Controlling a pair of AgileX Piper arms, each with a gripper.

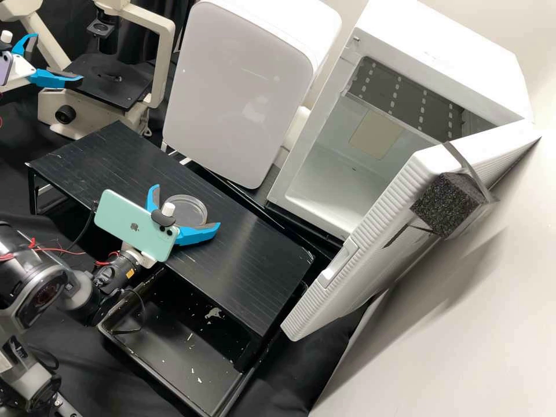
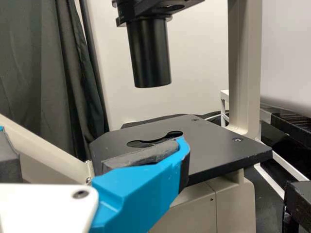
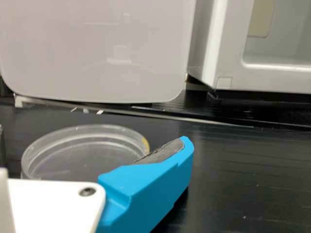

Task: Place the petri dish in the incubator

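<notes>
The white incubator [image 1: 457, 69] stands past the far edge of the bench, toward its right corner. Its door [image 1: 370, 231] hangs wide open, reaching down alongside the bench's right end. The black bench [image 1: 243, 278] runs slantwise through the high view. Beyond the middle of its far edge is a white appliance [image 1: 237, 87] with a flat, round-cornered front. The cream microscope [image 1: 168, 63] stands off the bench's far left corner, and a dark tray [image 1: 168, 347] with pale flecks in it sits low along the near edge.

The right arm [image 1: 35, 278] comes in from the near side. Its end effector [image 1: 187, 205] is spread wide over the middle of the bench, the petri dish between its two fingers; whether either one touches the dish, I can't tell. The left end effector [image 1: 58, 57] is also spread wide, with nothing in it, in front of the microscope's black stage [image 2: 218, 145].

A pale green phone [image 1: 130, 223] is mounted on the right arm, and a black foam block [image 1: 443, 202] is strapped to the incubator door. The clear petri dish [image 1: 192, 205] lies flat near the bench's middle, slightly closer to the far edge than the near one.
</notes>
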